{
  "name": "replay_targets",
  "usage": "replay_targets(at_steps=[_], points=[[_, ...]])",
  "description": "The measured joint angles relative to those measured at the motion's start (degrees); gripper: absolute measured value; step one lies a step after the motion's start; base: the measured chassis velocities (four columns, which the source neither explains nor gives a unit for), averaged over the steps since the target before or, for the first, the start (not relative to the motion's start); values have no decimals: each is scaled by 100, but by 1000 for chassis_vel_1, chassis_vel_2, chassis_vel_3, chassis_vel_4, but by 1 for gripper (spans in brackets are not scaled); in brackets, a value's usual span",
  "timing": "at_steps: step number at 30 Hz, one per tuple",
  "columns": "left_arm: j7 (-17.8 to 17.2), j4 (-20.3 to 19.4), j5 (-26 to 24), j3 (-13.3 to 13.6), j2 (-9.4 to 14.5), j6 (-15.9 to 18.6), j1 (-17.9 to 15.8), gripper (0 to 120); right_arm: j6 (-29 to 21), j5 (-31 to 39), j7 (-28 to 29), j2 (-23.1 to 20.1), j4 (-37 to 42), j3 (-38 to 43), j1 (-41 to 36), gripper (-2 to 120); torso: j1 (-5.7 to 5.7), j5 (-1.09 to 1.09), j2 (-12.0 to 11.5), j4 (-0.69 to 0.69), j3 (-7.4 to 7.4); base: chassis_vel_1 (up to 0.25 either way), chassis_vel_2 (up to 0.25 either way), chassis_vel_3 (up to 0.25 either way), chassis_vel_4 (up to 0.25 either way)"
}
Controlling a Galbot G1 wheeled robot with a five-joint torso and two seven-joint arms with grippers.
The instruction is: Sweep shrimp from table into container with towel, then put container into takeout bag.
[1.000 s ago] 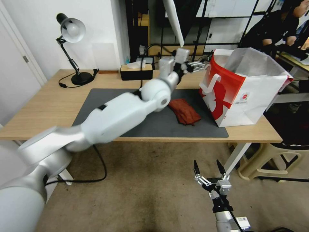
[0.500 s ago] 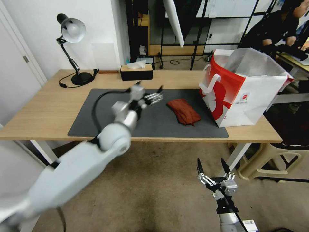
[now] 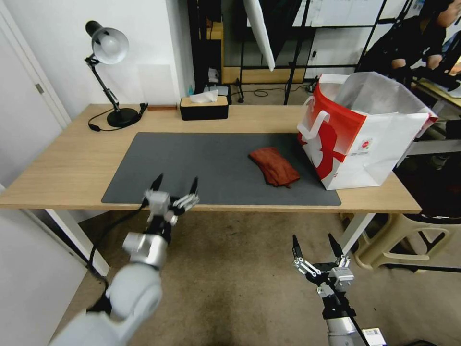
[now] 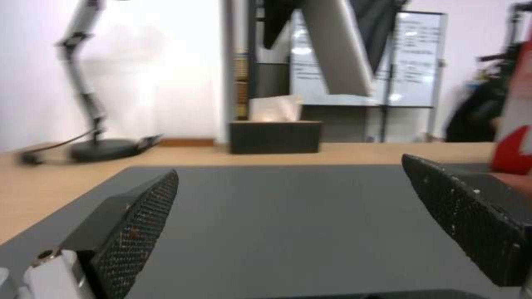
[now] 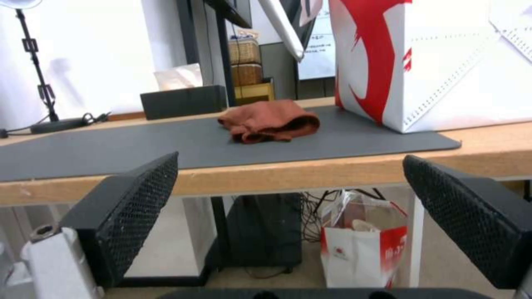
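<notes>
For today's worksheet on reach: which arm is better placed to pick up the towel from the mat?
Probably the right. The towel lies on the mat's right half, by the takeout bag. The right end effector hangs open below the table edge on that side; the left end effector, also open, sits farther left.

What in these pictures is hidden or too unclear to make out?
- Inside of the takeout bag: head view, its own walls hide whatever it holds.
- Takeout bag top: right wrist view, cut off by the picture's edge.
- Small round logo on the bag: head view, too small to read.
- Whiteboard writing: left wrist view, blurred.
- Underside of the towel: hidden by its own folds.
</notes>
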Motion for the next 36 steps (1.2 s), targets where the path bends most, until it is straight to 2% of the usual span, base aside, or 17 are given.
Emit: replay_targets(at_steps=[2, 4, 5, 6, 7, 9, 17, 36], points=[[-34, 84, 271, -145, -289, -336, 404, 100, -26, 31, 12, -16, 54, 20, -18, 100, 0, -2, 0, 1, 0, 0, 0, 0, 0], [-39, 97, 311, -166, -332, -386, 470, 100, -35, 40, 16, -21, 66, 22, -22, 100, -1, -1, 0, 1, 0, 0, 0, 0, 0], [-39, 141, 465, -222, -488, -503, 797, 100, -108, 83, 51, -56, 117, 34, -48, 100, 0, -1, 0, 2, 0, 0, 0, 0, 0], [-39, 141, 465, -222, -488, -503, 797, 100, -108, 83, 51, -56, 117, 34, -48, 100, 0, -1, 0, 2, 0, 0, 0, 0, 0], [-87, 183, 591, -229, -593, -520, 967, 100, -175, 107, 91, -71, 166, 36, -63, 100, 0, 1, 0, 1, 0, 0, 0, 0, 0], [-155, 280, 759, -232, -725, -571, 1092, 100, -290, 109, 162, -84, 247, 41, -94, 100, 0, -1, 0, 0, 0, 0, 0, 0, 0], [-124, 525, 1017, -249, -908, -760, 1247, 100, -402, -27, 458, -134, 451, 82, -114, 100, 0, -1, 0, 0, 1, 0, 0, 0, 0], [-116, 555, 984, -231, -904, -758, 1215, 100, -414, -28, 443, -168, 487, 82, -139, 100, 1, -1, -1, 1, 1, 0, 0, 0, 0]])
